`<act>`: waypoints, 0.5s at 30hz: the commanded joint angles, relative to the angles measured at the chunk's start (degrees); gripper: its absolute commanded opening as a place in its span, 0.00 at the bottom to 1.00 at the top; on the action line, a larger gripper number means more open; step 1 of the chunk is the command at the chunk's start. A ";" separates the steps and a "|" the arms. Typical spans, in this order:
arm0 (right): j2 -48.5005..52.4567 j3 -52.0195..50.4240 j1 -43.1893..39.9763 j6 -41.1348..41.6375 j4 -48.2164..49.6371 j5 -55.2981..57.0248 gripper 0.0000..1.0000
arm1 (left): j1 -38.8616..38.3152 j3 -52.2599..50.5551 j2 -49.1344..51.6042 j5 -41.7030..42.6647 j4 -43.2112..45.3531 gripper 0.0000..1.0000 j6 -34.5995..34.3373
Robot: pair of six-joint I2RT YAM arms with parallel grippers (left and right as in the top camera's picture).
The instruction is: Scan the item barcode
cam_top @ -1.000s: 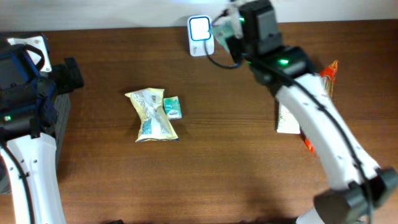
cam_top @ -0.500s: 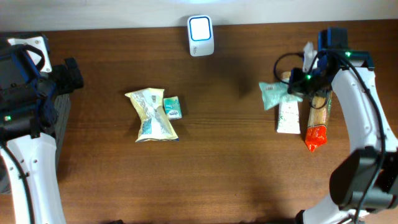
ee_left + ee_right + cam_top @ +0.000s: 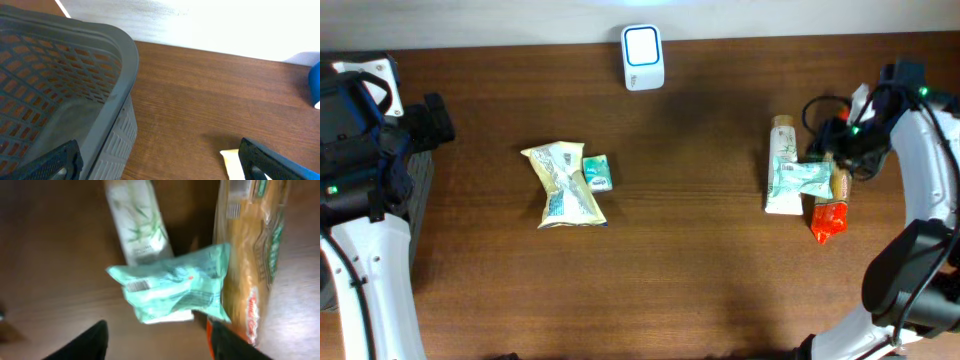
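Basket, grey, far left; your left gripper by its rim, jaws wide, empty. Yellow pouch mid-table, small green packet touching its right side. Scanner at back edge. Teal pouch lies across white tube, against orange packet, barcode up. Your right gripper above it, jaws apart, gripping nothing.

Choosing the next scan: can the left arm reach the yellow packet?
Probably yes: the left gripper is open, bare table lies between it and the yellow packet, and the small green packet sits on the far side.
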 commanded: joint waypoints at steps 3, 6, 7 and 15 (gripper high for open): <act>-0.22 10.54 9.60 -0.17 -3.10 -7.02 0.77 | 0.13 0.46 -0.74 0.46 0.02 0.99 -0.57; 0.52 9.88 17.07 -0.17 1.68 -14.19 0.99 | 0.11 0.46 -0.74 0.46 -0.35 0.99 -0.57; 1.01 9.55 19.65 -0.15 3.30 -14.95 0.99 | 0.11 0.46 -0.74 0.46 -0.66 0.99 -0.57; 11.89 9.01 41.00 5.33 16.17 -14.29 0.83 | 0.11 0.46 -0.74 0.46 -2.16 0.99 -0.57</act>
